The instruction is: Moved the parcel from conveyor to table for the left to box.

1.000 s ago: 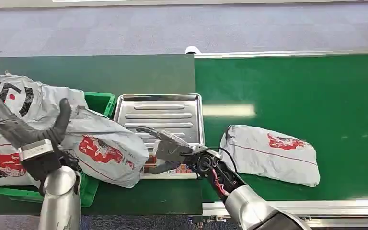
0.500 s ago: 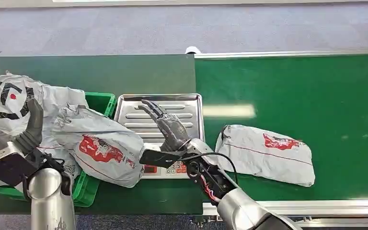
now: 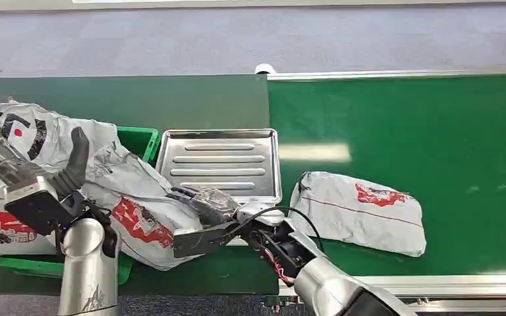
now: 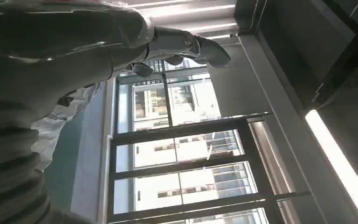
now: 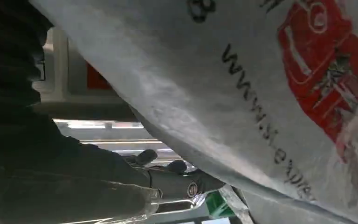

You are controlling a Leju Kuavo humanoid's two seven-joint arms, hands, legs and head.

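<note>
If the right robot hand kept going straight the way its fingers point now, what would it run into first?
Most likely the grey parcel overhanging the green bin. The right robot hand points left at it, and the right wrist view shows its printed plastic close up. Whether they already touch is unclear.

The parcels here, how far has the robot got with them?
Several grey parcels are piled in and over the green box. The right hand lies against the parcel hanging over the box's edge beside the metal tray; the left hand is raised open, holding nothing. One parcel lies untouched on the conveyor.
</note>
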